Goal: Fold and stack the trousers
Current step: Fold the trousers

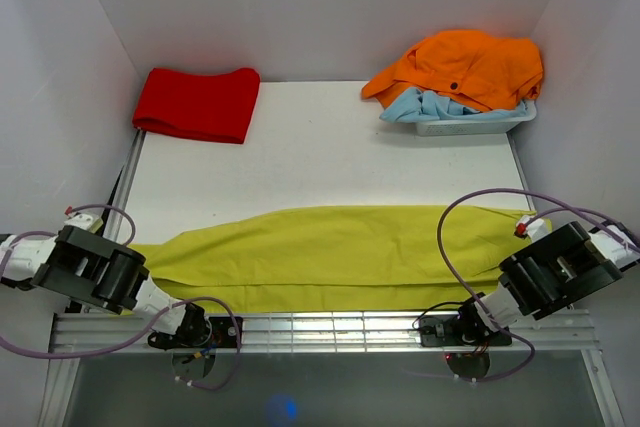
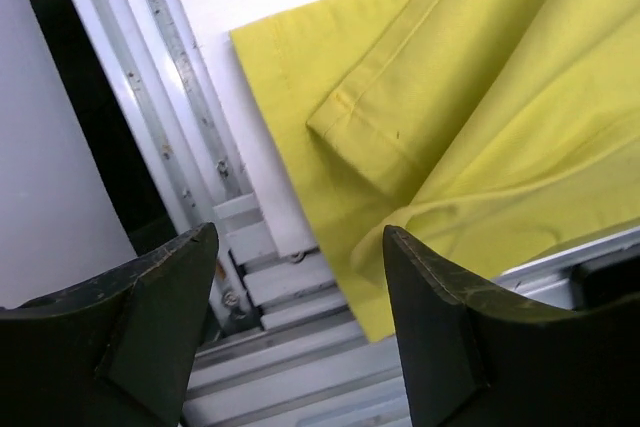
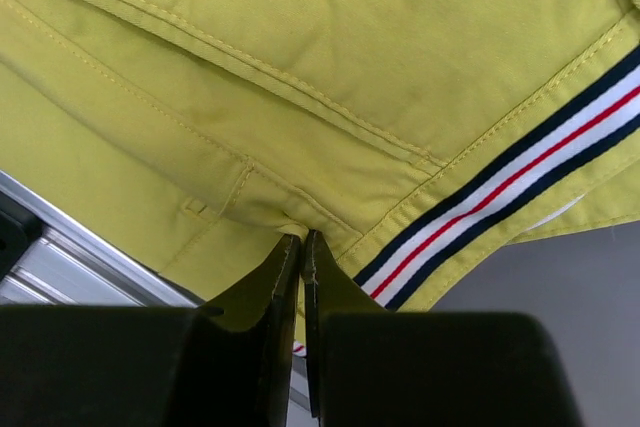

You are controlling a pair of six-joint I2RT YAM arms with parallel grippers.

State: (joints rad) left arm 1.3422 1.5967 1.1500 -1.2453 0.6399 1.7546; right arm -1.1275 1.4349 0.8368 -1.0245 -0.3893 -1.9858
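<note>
One pinch: right gripper (image 3: 302,240) nips the trousers (image 1: 340,252) (left gripper (image 2: 297,239) gapes)

One pair of trousers (image 1: 340,257), one red folded cloth (image 1: 197,104), one orange garment (image 1: 470,67), one light-blue garment (image 1: 432,107), one white bin (image 1: 470,127), one desk (image 1: 330,157). Two tools: left tool (image 2: 297,237), right tool (image 3: 302,242).

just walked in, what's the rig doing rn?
The trousers lie stretched along the near edge of the table, one leg laid over the other, not yet folded short. The right gripper is shut on the waistband end, beside the striped lining. The left gripper hangs open over the leg hems, holding nothing. A folded red cloth sits far left. A bin of other garments sits far right.
</note>
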